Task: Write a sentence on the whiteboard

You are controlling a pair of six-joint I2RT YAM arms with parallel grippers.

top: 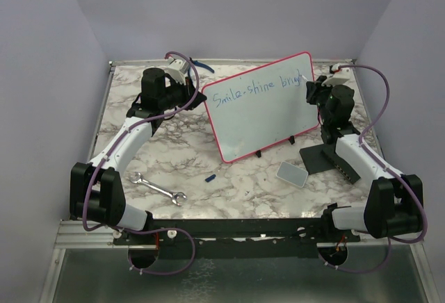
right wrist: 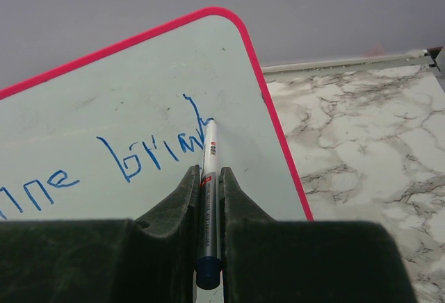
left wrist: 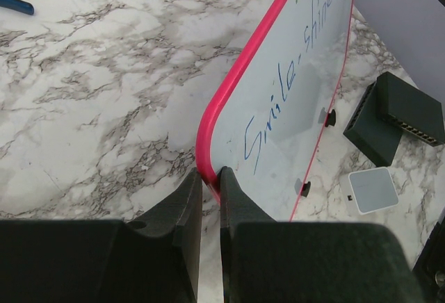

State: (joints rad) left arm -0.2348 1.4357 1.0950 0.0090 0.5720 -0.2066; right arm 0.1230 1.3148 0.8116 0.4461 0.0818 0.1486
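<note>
- The right wrist and top views show the right gripper [right wrist: 208, 172] pinching a marker [right wrist: 211, 143], its tip on the sentence [right wrist: 139, 157].
- The left wrist view shows the left gripper [left wrist: 211, 176] clamping the whiteboard's [left wrist: 327, 74] pink edge.
- Overhead alone shows a wrench [top: 158, 190].

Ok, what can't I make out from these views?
- Top view: the right end effector hides part of the marker.
- Left wrist view: the writing runs off the top edge.
- Right wrist view: the left edge cuts the whiteboard; only the line's end shows.
- Top view: the small blue piece near the wrench is too small to identify.
</note>
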